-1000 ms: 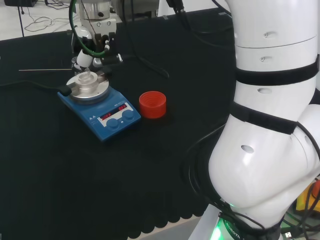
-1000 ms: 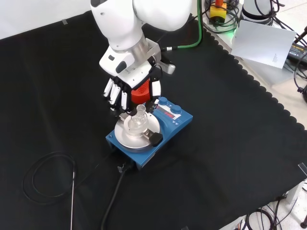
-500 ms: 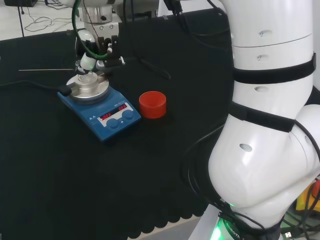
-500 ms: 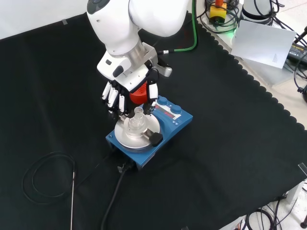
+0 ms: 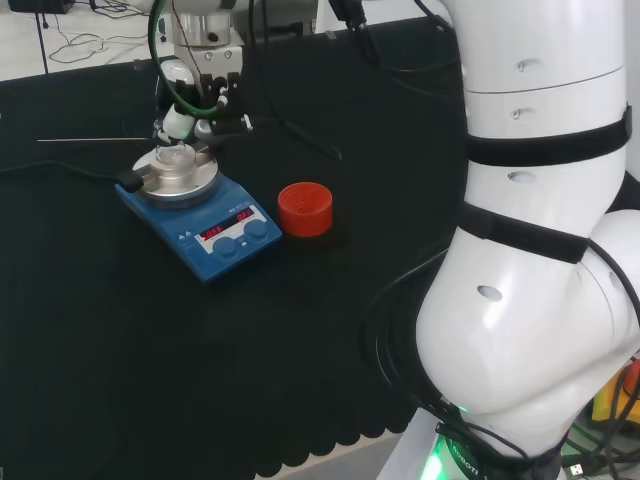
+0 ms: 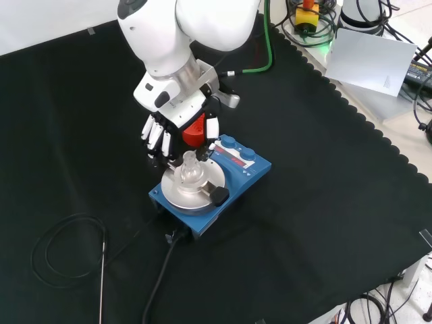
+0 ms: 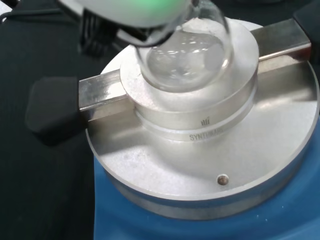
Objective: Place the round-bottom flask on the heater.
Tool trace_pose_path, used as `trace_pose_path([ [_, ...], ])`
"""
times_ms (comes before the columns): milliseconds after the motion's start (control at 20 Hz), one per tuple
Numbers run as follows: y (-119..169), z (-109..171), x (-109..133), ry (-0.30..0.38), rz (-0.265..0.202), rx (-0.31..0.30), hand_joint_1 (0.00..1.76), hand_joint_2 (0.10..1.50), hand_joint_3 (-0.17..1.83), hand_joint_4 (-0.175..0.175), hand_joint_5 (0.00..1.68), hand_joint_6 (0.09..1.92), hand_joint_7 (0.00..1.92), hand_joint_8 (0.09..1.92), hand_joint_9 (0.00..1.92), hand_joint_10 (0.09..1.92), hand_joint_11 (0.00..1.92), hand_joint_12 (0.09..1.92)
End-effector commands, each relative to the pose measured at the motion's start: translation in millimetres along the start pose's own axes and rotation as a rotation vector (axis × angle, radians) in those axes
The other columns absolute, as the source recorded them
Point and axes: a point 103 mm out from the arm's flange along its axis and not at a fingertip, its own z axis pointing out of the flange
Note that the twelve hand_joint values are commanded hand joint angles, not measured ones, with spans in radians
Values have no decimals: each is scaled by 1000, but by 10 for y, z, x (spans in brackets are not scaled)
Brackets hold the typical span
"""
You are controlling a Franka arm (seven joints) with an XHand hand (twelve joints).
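The worktop point(image 6: 324, 202), draped in black cloth, is seen under the white arm point(image 6: 196, 27), which is reached in from the top of the front view. A blue heater point(image 6: 233, 177) with a round metal plate point(image 7: 200, 165) is set near the middle of the cloth, its black cable point(image 6: 158, 287) trailed toward the lower edge of the front view. The hand point(image 6: 177, 125) is held just above and behind the plate in the front view, its fingers point(image 6: 156, 135) hanging down, relaxed and slightly spread, with the flask's neck held at their tips. A red ribbed ring point(image 5: 304, 209) is stood on the cloth just to the right of the heater in the head view; in the front view it is partly hidden behind the hand. The round-bottom flask point(image 7: 185, 55), of clear glass, is held tilted just over the metal block at the centre of the plate, its neck point(image 6: 191, 160) pointed up at the fingertips.
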Motion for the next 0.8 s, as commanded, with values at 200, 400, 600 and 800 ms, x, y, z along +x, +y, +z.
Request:
trace_pose_path([
  [200,-66,-32,-77,18,29,67,818,600,674,-54,403,599,203,732,470,691,261,1386],
  [400,-178,-118,-99,14,36,50,809,602,654,-50,397,536,175,728,443,699,210,1401],
  [600,-385,-254,-128,2,50,23,804,604,644,-50,405,497,171,726,435,705,201,1404],
  [800,-648,-378,-152,-9,62,1,802,605,641,-51,408,484,172,726,432,706,199,1404],
])
